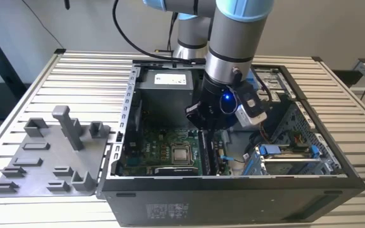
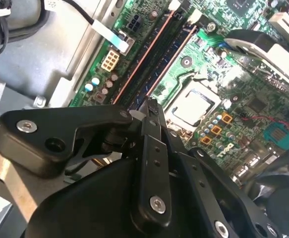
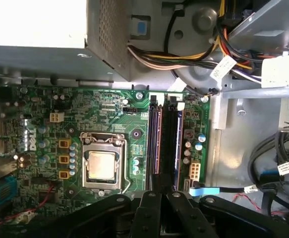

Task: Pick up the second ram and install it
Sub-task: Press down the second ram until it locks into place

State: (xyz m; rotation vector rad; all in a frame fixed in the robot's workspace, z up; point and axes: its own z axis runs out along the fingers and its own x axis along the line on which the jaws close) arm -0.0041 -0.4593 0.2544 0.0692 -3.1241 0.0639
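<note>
Bright even daylight; glare on power supply [image 3: 35, 22]; wrist views soft.

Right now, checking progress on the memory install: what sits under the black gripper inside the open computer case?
Under the black gripper: green motherboard and long memory slots. The gripper covers the slots' near ends.

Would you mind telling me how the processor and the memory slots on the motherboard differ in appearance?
The processor is square and silvery; the memory slots are long, narrow and dark. The processor sits in a metal frame, while the memory slots lie side by side. Both sit on the green motherboard.
</note>
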